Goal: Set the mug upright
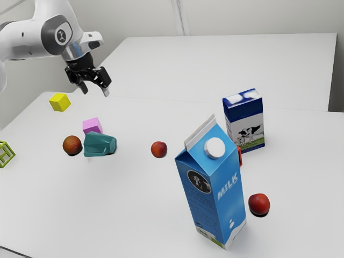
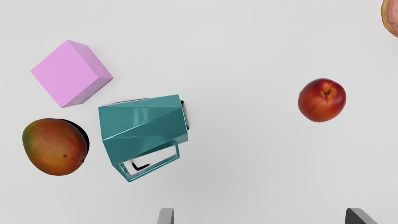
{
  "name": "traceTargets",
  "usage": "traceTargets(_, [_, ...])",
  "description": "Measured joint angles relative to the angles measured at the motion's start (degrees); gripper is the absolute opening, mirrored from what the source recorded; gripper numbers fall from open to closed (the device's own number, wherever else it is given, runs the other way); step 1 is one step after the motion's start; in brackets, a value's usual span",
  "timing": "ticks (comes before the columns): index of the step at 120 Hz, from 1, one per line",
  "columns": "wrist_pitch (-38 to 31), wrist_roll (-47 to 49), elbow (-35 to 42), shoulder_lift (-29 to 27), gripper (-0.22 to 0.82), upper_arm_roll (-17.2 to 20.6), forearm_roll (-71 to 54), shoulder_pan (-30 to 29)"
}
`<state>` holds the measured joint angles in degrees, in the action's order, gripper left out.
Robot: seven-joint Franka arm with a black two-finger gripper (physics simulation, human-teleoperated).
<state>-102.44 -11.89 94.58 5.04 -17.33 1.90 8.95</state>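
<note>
Worktop (image 1: 107, 215): white, smooth, plain, with a faint sheen. Beyond its far edge: one broad, pale, flat-faced surface (image 1: 242, 64), straight-edged, kind unclear. Behind both: wall (image 1: 129, 19), light grey, unpatterned, with one narrow upright strip (image 1: 180, 19). Past the worktop's far edge, at the exterior view's right: a darker grey area (image 1: 338, 86). Light: soft, pale, fairly even across the worktop.

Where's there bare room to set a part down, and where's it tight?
Bare: between the tipped teal faceted mug and round red nectarine; exterior view's near left, short of the tall blue milk carton.
Tight: by the mug, near the pink cube and oval orange-green mango; between tall carton and blue-and-white box carton.
</note>
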Motion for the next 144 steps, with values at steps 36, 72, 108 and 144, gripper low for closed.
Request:
traceTargets(36, [-2.5,-4.8,1.9,0.9,0.6,-2.3,4.6,-5.0])
traceTargets(72, [-3.3,-11.4,0.3,7.6,0.6,-2.0,9.4,-13.9])
traceTargets(108, [1.4,-18.8,-1.4,14.2,0.6,-2.1,18.7,-20.2])
traceTargets(144, [5.3,-23.9,-3.1,19.8,0.6,-2.8,32.3,-22.6])
